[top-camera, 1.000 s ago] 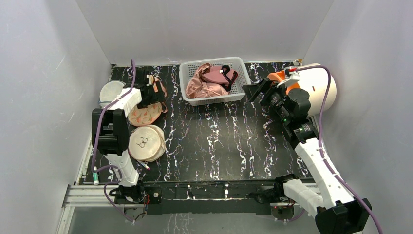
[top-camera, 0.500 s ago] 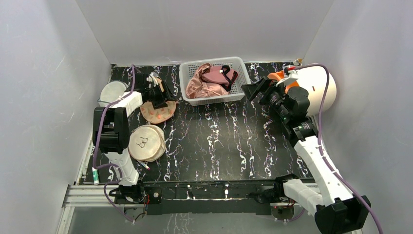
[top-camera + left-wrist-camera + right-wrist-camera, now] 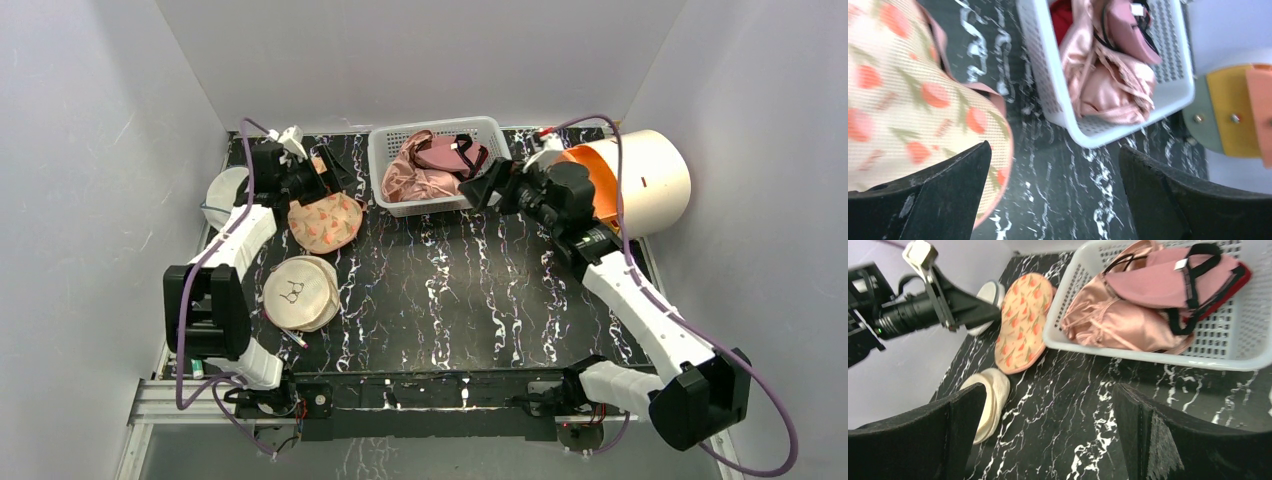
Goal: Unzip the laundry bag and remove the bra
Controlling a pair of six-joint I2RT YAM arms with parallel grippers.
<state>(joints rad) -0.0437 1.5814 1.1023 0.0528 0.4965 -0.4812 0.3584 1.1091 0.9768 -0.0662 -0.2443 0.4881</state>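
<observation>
White arm links (image 3: 640, 305), black joints (image 3: 213, 305), trailing purple cables (image 3: 616, 165).

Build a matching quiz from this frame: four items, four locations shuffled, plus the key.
Items
1. laundry bag
2. pink satin garment
3. cream pouch with icon
4. white drum

Places
A. inside the white basket
B. far right corner
C. left side of the table, nearest the front
D. lying just left of the basket

Pairs: 1-D, 2-A, 3-C, 4-B

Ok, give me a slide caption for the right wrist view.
Open right fingers frame the peach laundry bag lying beside a white basket of pink garments.
</observation>
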